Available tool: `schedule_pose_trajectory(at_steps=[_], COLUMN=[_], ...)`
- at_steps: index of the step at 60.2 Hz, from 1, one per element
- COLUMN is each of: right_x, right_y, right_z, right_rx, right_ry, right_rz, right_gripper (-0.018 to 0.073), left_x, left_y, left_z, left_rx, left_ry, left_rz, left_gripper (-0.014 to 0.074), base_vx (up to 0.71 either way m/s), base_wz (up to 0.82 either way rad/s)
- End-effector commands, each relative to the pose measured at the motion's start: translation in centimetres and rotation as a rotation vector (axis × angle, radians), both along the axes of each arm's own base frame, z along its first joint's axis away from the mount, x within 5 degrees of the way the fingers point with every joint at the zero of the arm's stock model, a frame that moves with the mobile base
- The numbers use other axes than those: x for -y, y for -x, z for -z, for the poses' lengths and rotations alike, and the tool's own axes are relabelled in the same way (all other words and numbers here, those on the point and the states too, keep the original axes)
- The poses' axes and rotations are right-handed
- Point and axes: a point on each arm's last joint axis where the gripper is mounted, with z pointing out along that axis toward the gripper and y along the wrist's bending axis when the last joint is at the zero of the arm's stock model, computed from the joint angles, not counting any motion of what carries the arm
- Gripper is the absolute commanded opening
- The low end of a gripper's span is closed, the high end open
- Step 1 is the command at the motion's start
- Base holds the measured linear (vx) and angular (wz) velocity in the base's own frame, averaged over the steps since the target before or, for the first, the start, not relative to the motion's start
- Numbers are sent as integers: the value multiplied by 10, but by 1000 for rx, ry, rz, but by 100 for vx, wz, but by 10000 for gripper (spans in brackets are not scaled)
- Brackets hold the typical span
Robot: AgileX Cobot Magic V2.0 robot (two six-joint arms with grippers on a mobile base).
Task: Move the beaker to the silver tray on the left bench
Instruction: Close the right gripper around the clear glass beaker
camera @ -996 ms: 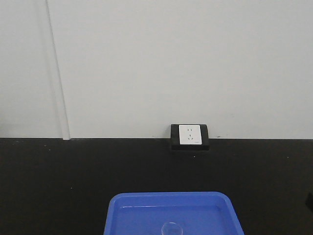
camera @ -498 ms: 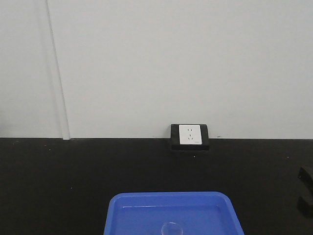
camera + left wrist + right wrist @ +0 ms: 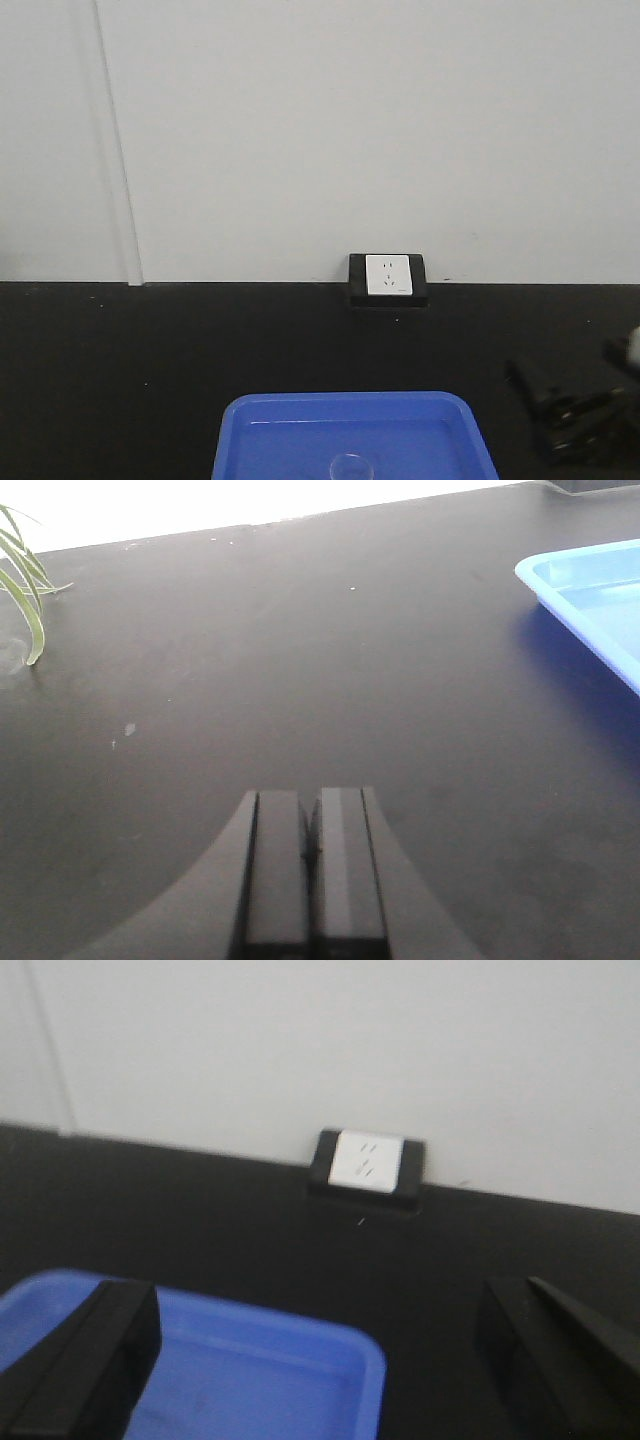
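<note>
Sitting inside the blue plastic tray (image 3: 345,398), close to its near edge in the front view, the beaker (image 3: 350,466) shows only as a small clear round rim against the blue floor; it stands upright and nothing touches it. The tray lies on the black bench top (image 3: 150,340), which runs back from the tray to a plain white wall (image 3: 350,130). Behind the tray, where bench and wall meet, sits a white wall socket in a black frame (image 3: 388,277).

To the right of the tray, well apart from the beaker, the right gripper (image 3: 575,410) is held high over the bench as a dark shape. Its wrist view shows its two black fingers (image 3: 85,1355) spread wide, with the tray's far right corner between them and nothing held.

The left gripper (image 3: 310,855) is to the left of the tray over bare bench, its two fingers pressed flat together with nothing between them. Farther left of the tray, thin green plant leaves (image 3: 25,600) reach over the bench edge.
</note>
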Motion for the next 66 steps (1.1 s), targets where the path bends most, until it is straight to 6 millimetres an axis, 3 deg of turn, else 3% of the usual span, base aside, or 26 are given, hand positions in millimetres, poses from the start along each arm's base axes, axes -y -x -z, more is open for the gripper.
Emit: schedule_pose_trajectory(at_steps=[1, 8, 20, 51, 66], right_x=[-24, -48, -78, -100, -112], right_y=[-12, -22, -29, -55, -82], right_z=[6, 36, 71, 141, 166], right_rx=[22, -81, -138, -134, -129], right_ry=[67, 87, 81, -76, -124], right_rz=[-131, -215, -326, -394, -366], right_gripper=[659, 627, 583, 582, 582], left_x=[1, 1, 1, 1, 1], left_y=[-2, -2, -2, -2, -2], left_z=[0, 0, 0, 0, 0], left_rx=[62, 62, 62, 62, 62], left_ry=[7, 7, 7, 7, 7], left_rz=[12, 12, 12, 12, 12], left_gripper=[1, 1, 1, 1, 1], base_vx=[0, 0, 0, 0, 0], base_wz=[0, 0, 0, 0, 0])
